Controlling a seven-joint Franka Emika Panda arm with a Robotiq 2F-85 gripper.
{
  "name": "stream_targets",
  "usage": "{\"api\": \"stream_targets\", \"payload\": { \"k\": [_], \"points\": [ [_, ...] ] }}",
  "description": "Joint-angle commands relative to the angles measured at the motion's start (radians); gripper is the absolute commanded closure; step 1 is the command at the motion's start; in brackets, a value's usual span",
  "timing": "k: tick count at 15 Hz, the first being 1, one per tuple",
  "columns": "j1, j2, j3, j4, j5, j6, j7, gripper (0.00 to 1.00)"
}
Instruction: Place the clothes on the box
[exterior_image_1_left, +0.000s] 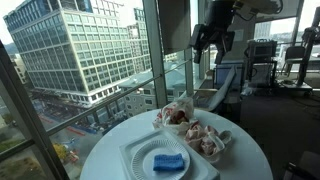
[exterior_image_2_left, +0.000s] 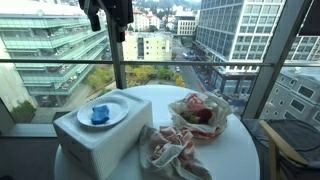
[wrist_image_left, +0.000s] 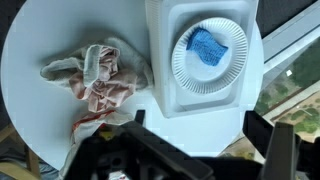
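In the wrist view the clothes (wrist_image_left: 100, 80) lie left of centre on the table (wrist_image_left: 60, 40), long axis running left to right, just beside the box (wrist_image_left: 165, 100) at upper right. The box carries a plate (wrist_image_left: 185, 75) holding a blue sponge (wrist_image_left: 207, 45). The end effector (exterior_image_1_left: 212, 45) hangs released, top of frame.

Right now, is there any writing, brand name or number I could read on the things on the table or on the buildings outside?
No text can be read anywhere in these views.
The box, the plate, the blue sponge and the clothes: no lettering shows.
The buildings outside: only rows of windows; any signs are too small to tell.
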Motion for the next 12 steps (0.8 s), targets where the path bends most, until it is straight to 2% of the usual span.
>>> {"api": "stream_targets", "payload": {
  "k": [1, 3, 6, 12],
  "points": [
    [-0.007, 0.000, 0.005, 0.002, 0.003, -0.002, -0.003, 0.00],
    [-0.010, 0.016, 0.002, 0.000, 0.002, -0.007, -0.002, 0.00],
    [-0.026, 0.062, -0.007, -0.038, 0.010, 0.050, 0.005, 0.00],
    [-0.060, 0.222, -0.033, -0.100, 0.013, 0.280, 0.016, 0.00]
  ]
}}
